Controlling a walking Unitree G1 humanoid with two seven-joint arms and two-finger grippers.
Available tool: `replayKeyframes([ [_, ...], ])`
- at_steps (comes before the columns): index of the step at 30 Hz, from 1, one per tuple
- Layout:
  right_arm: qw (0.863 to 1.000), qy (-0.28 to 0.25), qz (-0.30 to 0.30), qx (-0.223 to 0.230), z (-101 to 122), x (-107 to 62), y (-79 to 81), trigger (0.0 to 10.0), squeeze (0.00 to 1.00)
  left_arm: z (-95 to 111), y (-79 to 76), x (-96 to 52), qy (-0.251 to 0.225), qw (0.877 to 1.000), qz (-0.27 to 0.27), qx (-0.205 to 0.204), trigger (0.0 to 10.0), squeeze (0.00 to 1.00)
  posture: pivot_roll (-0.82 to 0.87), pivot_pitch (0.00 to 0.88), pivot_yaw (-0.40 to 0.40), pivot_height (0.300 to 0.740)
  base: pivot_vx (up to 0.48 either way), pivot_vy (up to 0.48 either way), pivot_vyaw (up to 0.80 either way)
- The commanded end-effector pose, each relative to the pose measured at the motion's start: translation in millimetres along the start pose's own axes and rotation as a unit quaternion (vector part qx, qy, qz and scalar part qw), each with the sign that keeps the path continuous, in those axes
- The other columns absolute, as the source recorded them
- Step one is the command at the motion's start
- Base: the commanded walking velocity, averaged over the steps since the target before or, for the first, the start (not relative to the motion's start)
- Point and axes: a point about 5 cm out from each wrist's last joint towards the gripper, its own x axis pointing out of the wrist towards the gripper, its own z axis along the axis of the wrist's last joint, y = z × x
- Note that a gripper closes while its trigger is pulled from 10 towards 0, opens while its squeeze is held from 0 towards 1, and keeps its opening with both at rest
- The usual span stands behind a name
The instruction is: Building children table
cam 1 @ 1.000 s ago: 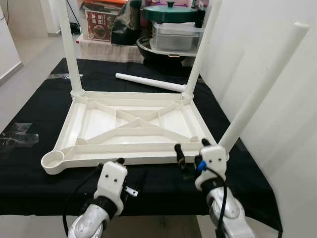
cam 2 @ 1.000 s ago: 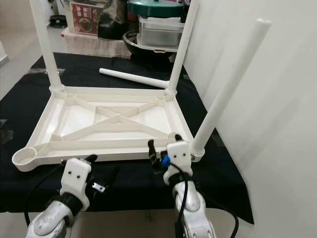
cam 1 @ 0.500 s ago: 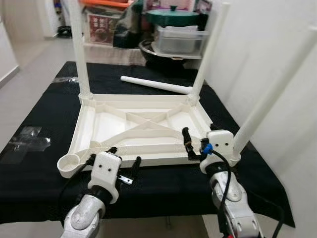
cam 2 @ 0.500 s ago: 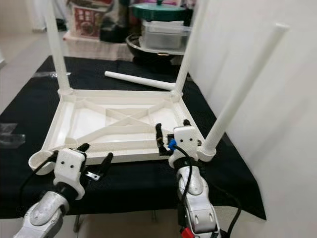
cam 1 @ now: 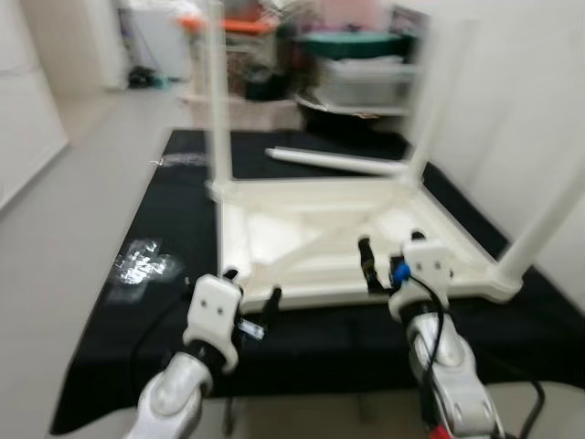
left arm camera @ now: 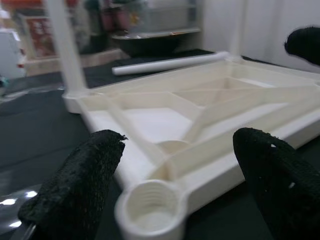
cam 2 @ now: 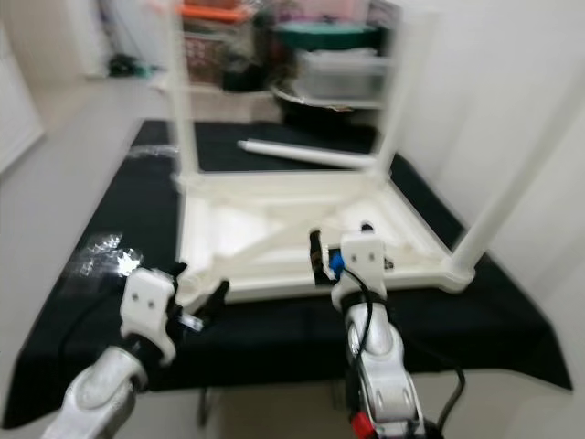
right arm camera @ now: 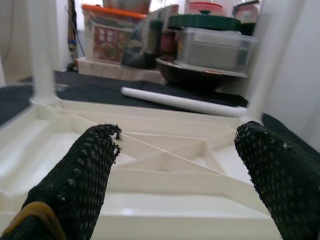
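Note:
A white table top (cam 1: 302, 233) lies upside down on a black cloth. Three white legs stand in its corners: far left (cam 1: 218, 91), far right (cam 1: 439, 101), near right (cam 1: 548, 219). One loose leg (cam 1: 334, 162) lies behind it. The near left corner's socket (left arm camera: 150, 210) is empty. My left gripper (cam 1: 249, 285) is open at that corner, with the socket between its fingers (left arm camera: 75, 190) in the left wrist view. Open too, my right gripper (cam 1: 388, 265) hovers over the near edge, and its wrist view looks across the ribbed underside (right arm camera: 165, 160).
Boxes, a dark bowl (right arm camera: 200, 75) and a green-lidded container (right arm camera: 212, 22) crowd the space behind the table. A white wall runs along the right. Shiny tape (cam 1: 142, 261) sticks to the cloth at the left, and bare floor (cam 1: 64, 183) lies beyond.
The head camera has swung, shifting the scene right and blurring it. Both grippers have risen and moved left along the table top's near edge, the left one to the empty corner socket.

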Motion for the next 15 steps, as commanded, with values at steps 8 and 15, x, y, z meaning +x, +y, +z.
replayKeyframes([
  [8,1.0,-0.005,0.008,0.005,2.3,4.2,4.8,10.0,0.0,-3.7,12.8,1.5,0.013,1.0,0.016,0.015,10.0,0.0,0.1,0.0,-0.107,0.74,0.0,0.475,0.0],
  [15,1.0,-0.006,0.009,0.007,2.3,5.5,5.8,10.0,0.0,-0.8,18.5,4.4,0.009,0.999,0.028,0.016,10.0,0.0,0.1,0.0,-0.108,0.74,0.0,0.48,0.0],
])
